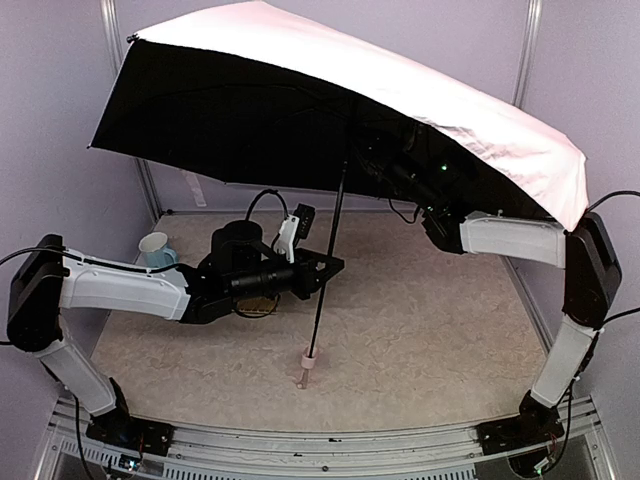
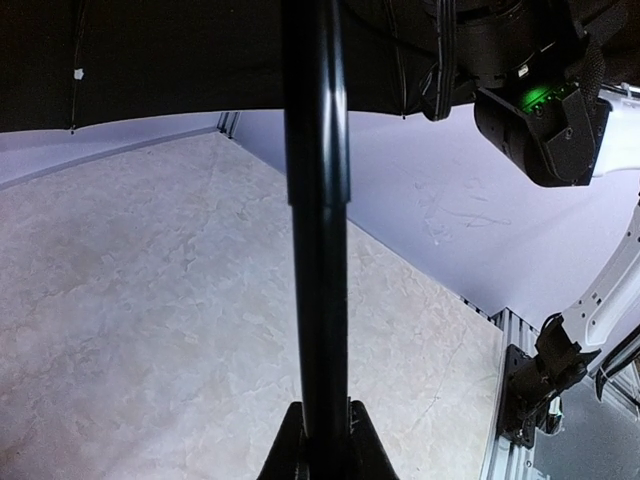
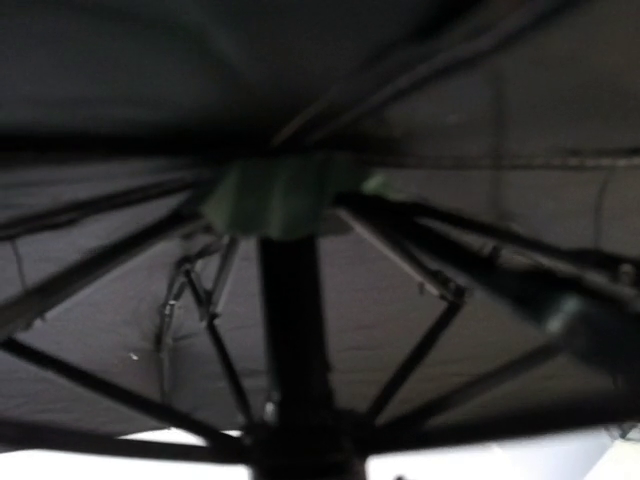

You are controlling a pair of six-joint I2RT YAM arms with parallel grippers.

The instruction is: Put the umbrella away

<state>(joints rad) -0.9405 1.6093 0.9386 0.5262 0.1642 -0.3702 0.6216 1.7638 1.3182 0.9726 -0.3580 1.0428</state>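
Holding an open umbrella by its shaft

The umbrella [image 1: 350, 110] is seen open over the worktop [image 1: 430, 330], with its pale handle [image 1: 310, 362] apparently set down on the surface and the pink canopy [image 1: 480, 135] spread overhead. The long axis is nearly upright, with the top tilted a little to the right. The thin black shaft [image 1: 333, 240] is clamped mid-height by the tightly closed fingers [image 2: 284, 455] of the left gripper [image 1: 326, 266]. The right gripper [image 1: 378, 158] is tucked under the canopy among the ribs [image 3: 420, 340], and whether its fingers are closed cannot be told. A light but top-heavy load is judged, with a stiff, slick shaft, floppy fabric and fragile ribs. The shaft is judged the safest hold.
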